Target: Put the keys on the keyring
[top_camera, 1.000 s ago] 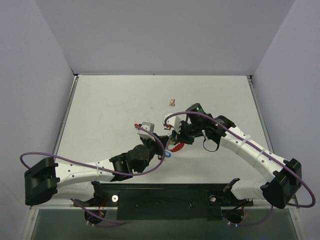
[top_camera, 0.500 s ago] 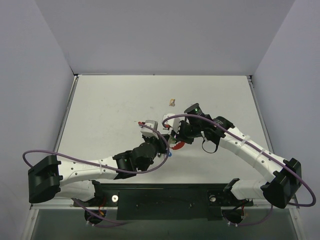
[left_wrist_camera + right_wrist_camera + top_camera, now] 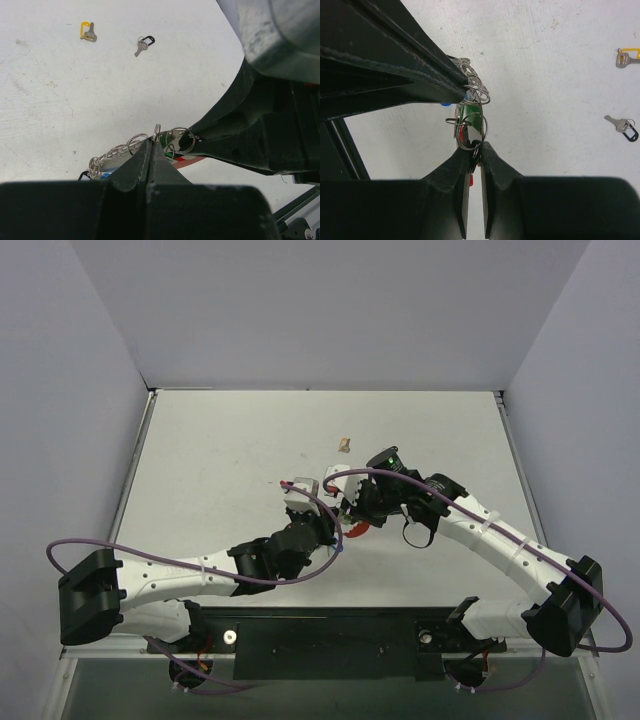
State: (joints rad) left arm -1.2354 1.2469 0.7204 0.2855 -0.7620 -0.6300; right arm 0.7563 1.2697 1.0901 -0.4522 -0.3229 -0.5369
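The keyring bunch hangs between my two grippers at the table's middle: a large split ring, a chain of small rings, and a red, green and white tag. My left gripper is shut on one small upright ring. My right gripper is shut on the large ring's lower edge. Two loose keys lie on the table: one with a yellow tag, one with a dark tag. Both also show in the right wrist view, the yellow-tagged one and the dark-tagged one.
The yellow-tagged key lies on the white table beyond the grippers. Purple cables loop over both arms. Grey walls close in the table on three sides. A black rail runs along the near edge.
My left gripper has moved only slightly. The right gripper has shifted a little left. The bunch stays held between them.
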